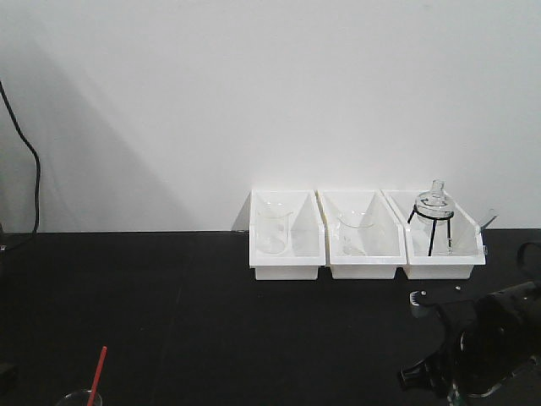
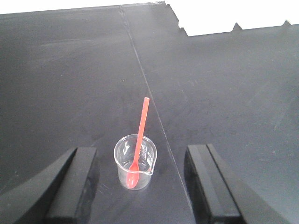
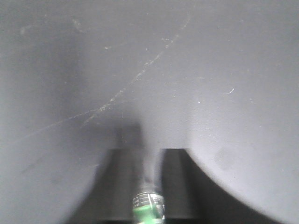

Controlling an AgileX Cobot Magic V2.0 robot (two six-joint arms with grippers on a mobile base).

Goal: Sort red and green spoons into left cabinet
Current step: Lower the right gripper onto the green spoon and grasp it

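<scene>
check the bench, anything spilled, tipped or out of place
Nothing looks spilled, tipped or broken. The red spoon stands bowl-down in a clear beaker, leaning on its rim, and the glassware in the three white bins is upright. The right wrist view is too blurred to judge the green thing at the right gripper.

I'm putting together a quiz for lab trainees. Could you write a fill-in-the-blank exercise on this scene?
1. The red spoon stands bowl-down in a clear ___.
2. Against the wall sit ___ white bins.
3. The left gripper, either side of the spoon, is ___.
4. The glass flask sits in the ___ bin.
Missing words: beaker; three; open; rightmost.
</scene>
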